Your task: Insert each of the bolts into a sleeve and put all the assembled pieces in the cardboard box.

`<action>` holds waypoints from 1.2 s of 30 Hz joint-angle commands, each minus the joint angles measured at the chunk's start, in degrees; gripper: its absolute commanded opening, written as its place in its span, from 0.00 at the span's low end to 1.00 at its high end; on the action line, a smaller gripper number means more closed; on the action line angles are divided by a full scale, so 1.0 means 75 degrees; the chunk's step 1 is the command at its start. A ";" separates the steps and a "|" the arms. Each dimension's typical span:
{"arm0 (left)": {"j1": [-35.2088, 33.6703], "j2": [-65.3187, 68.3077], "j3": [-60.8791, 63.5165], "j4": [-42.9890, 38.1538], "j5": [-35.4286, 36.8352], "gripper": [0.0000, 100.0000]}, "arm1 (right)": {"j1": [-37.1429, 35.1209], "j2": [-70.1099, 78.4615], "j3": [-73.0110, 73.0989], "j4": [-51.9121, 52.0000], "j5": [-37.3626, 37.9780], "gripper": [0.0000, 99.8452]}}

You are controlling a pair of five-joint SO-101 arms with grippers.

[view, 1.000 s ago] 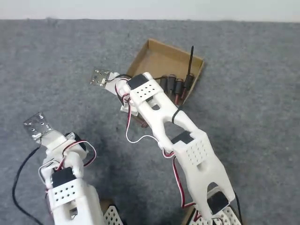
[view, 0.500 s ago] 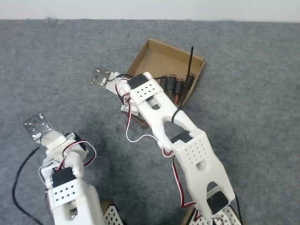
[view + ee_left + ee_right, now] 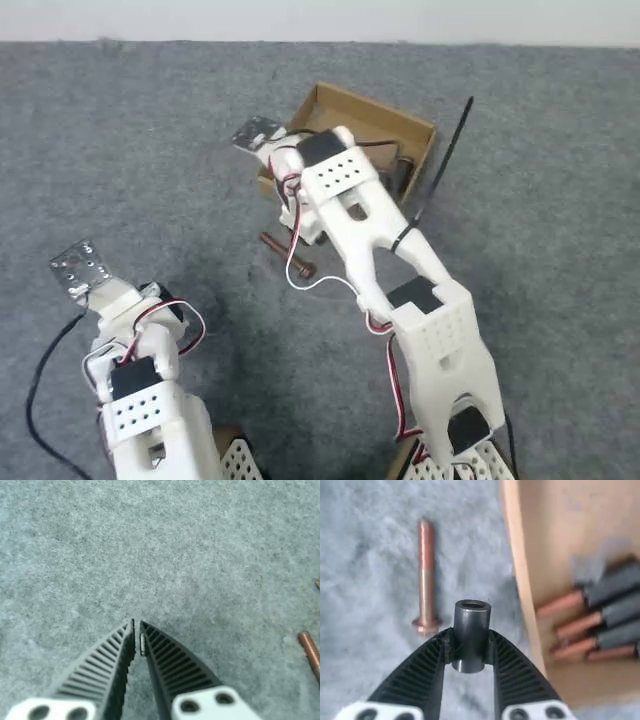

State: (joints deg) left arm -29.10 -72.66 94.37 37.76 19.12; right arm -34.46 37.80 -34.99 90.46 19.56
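**Q:** What type of site is this?

**A:** A robotics test station, either a lab or a hobby workshop. Which of the two cannot be determined.

**Q:** What is the evidence?

**A:** A white printed left arm (image 3: 140, 400) and right arm (image 3: 420, 300) are mounted side by side at the edge of a bench (image 3: 150, 130) covered in grey felt-like matting. Servo wires (image 3: 192, 330) run exposed. A plain pale wall (image 3: 320, 18) borders the far edge.

One loose copper bolt (image 3: 424, 575) is lying flat on the carpet (image 3: 365, 540), just outside the cardboard box (image 3: 512, 555). The black sleeve (image 3: 472, 617) is pinched in the right gripper (image 3: 470, 634), open end showing, near the bolt's head. A few assembled pieces (image 3: 615, 611) lie side by side in the box.
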 commanded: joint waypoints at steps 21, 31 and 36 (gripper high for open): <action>0.0352 -0.0070 -0.0744 0.0574 0.0410 0.01 | 0.1190 -0.5796 0.7736 -0.2913 -0.1242 0.01; 0.1500 -0.0047 -0.1823 0.1055 0.0996 0.01 | 0.2174 -0.7390 1.1065 -0.4765 -0.1184 0.01; 0.2415 -0.0047 -0.2796 0.1629 0.1325 0.01 | 0.2350 -0.7566 1.1487 -0.5116 -0.0996 0.01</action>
State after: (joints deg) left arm -15.21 -72.66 81.01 47.60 27.21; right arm -18.11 -15.30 50.81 54.33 10.68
